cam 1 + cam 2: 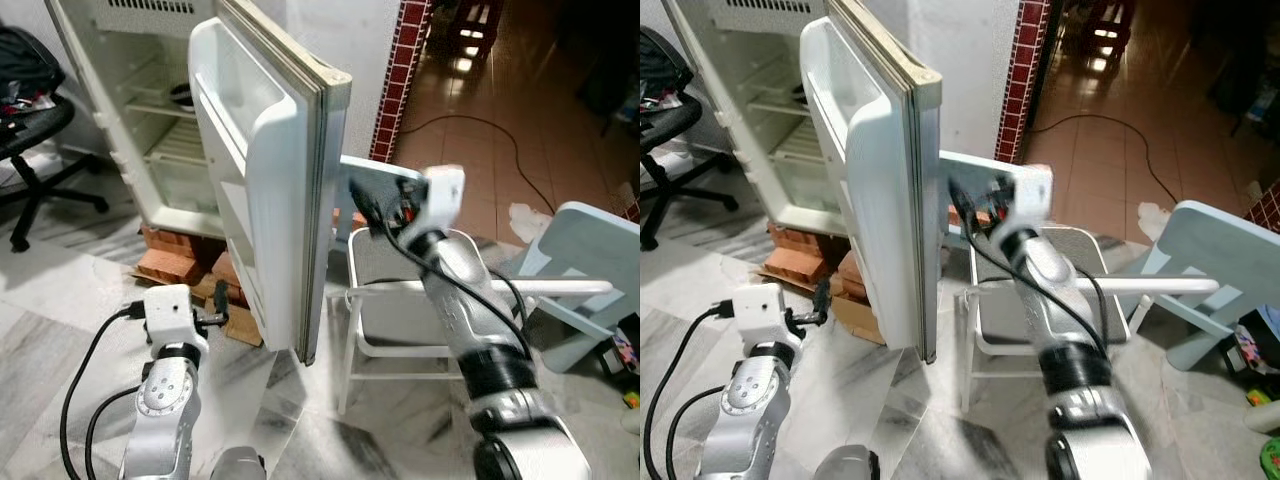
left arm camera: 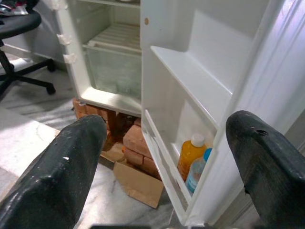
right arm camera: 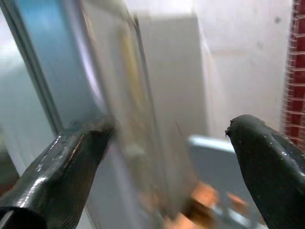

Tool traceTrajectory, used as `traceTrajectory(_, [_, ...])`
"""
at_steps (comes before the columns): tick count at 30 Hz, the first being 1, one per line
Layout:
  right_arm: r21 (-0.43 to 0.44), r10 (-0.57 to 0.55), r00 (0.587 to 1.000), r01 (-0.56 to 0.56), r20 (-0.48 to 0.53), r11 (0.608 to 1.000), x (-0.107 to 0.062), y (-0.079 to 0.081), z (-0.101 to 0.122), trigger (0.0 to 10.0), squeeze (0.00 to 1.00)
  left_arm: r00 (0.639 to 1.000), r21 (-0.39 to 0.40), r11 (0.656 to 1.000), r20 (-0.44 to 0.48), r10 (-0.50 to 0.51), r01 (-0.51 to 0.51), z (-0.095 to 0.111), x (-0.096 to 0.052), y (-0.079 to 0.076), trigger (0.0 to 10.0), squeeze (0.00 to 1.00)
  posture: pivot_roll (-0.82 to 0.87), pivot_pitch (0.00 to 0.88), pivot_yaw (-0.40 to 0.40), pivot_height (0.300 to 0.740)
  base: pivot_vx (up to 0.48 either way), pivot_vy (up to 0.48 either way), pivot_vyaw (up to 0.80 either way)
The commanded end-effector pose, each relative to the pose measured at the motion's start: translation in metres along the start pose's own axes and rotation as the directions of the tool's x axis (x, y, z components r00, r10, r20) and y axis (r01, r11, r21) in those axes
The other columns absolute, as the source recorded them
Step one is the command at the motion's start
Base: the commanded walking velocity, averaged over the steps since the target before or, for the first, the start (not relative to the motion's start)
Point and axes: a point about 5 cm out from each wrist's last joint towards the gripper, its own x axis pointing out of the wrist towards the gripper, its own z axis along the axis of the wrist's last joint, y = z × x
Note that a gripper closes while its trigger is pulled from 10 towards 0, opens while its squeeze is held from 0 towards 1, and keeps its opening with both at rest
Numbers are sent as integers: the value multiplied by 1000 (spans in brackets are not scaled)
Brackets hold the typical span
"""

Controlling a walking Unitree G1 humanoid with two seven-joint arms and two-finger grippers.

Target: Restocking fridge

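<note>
The white fridge [image 1: 150,110] stands open, its door [image 1: 270,180] swung out edge-on toward me. In the left wrist view the door's bottom shelf holds an orange bottle [image 2: 190,155] and a clear blue-capped bottle [image 2: 198,169]. My left gripper [image 1: 220,308] is low, on the inner side of the door, open and empty, its fingers [image 2: 71,167] wide apart. My right gripper [image 1: 355,195] reaches up beside the door's outer face, open with nothing between its fingers [image 3: 267,157]. The door [image 3: 71,71] looks blurred in the right wrist view.
Bricks [image 1: 175,265] and flat cardboard [image 1: 235,325] lie under the fridge. A white-framed chair [image 1: 400,290] stands just right of the door, a pale blue chair [image 1: 585,260] farther right. A black office chair [image 1: 30,130] is at the left. A cable [image 1: 480,125] crosses the tiled floor.
</note>
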Motion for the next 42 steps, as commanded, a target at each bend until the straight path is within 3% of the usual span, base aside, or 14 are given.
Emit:
traceTrajectory(1, [57, 29, 999, -31, 31, 998, 12, 15, 6, 10000, 0, 1000, 2, 1000, 4, -15, 15, 2, 3, -3, 10000, 0, 117, 0, -28, 740, 0, 0, 0])
traceTrajectory(5, [293, 292, 953, -301, 76, 907, 32, 85, 10, 10000, 0, 1000, 0, 1000, 15, -27, 27, 4, 4, -7, 10000, 0, 147, 0, -53, 740, 0, 0, 0])
traceTrajectory(6, [348, 373, 923, -382, 95, 856, 29, 100, 11, 10000, 0, 999, -2, 1000, 17, -28, 28, 5, 4, -7, 10000, 0, 147, 0, -53, 740, 0, 0, 0])
traceTrajectory(7, [421, 511, 847, -522, 148, 742, 20, 122, 15, 10000, 0, 999, -4, 1000, 20, -28, 28, 5, 4, -6, 10000, 0, 156, 0, -63, 740, 0, 0, 0])
traceTrajectory(8, [428, 531, 833, -542, 158, 723, 19, 125, 16, 10000, 0, 999, -4, 1000, 20, -28, 28, 5, 4, -6, 10000, 0, 156, 0, -63, 740, 0, 0, 0])
traceTrajectory(12, [445, 794, 554, -795, 252, 413, -24, 149, 25, 10000, 0, 1000, -13, 1000, 20, -20, 20, 4, 3, -3, 10000, 0, 154, 0, -72, 740, 0, 0, 0])
traceTrajectory(14, [450, 810, 532, -803, 248, 390, -30, 148, 23, 10000, 0, 1000, -15, 1000, 20, -19, 19, 3, 3, -3, 10000, 0, 152, 0, -72, 740, 0, 0, 0])
traceTrajectory(21, [393, 632, 775, -575, -18, 717, -34, 84, -20, 10000, 0, 1000, -13, 1000, 29, -10, 10, 6, 9, -1, 10000, 0, 123, 0, -64, 740, 0, 0, 0])
traceTrajectory(22, [328, 547, 829, -487, -120, 810, -47, 59, -31, 10000, 0, 999, -10, 1000, 33, -2, 3, 8, 12, 1, 10000, 0, 116, 0, -61, 740, 0, 0, 0])
traceTrajectory(23, [328, 547, 829, -487, -120, 810, -47, 59, -31, 10000, 0, 999, -10, 1000, 33, -2, 3, 8, 12, 1, 10000, 0, 116, 0, -61, 740, 0, 0, 0])
traceTrajectory(26, [182, 346, 907, -308, -241, 934, -70, 21, -47, 10000, 0, 1000, 2, 1000, 29, 0, 0, 6, 15, 6, 10000, 0, 96, 0, -48, 740, 0, 160, 0])
traceTrajectory(31, [40, 75, 958, -66, -277, 997, -93, -15, -55, 10000, 0, 999, 21, 999, 27, -28, 27, 3, 13, 5, 10000, 0, 67, 0, -14, 740, 0, 480, 0])
traceTrajectory(36, [-157, -21, 951, -29, -307, 987, -107, -34, -54, 10000, 0, 994, 48, 993, 19, -106, 105, -2, 11, -5, 10000, 0, 39, 0, 5, 740, 0, 480, 0])
traceTrajectory(42, [-225, -177, 945, 116, -275, 967, -117, -55, -44, 10000, 0, 978, 71, 980, 78, -193, 187, 12, 14, -15, 10000, 0, 42, 0, -11, 740, 0, 480, 0])
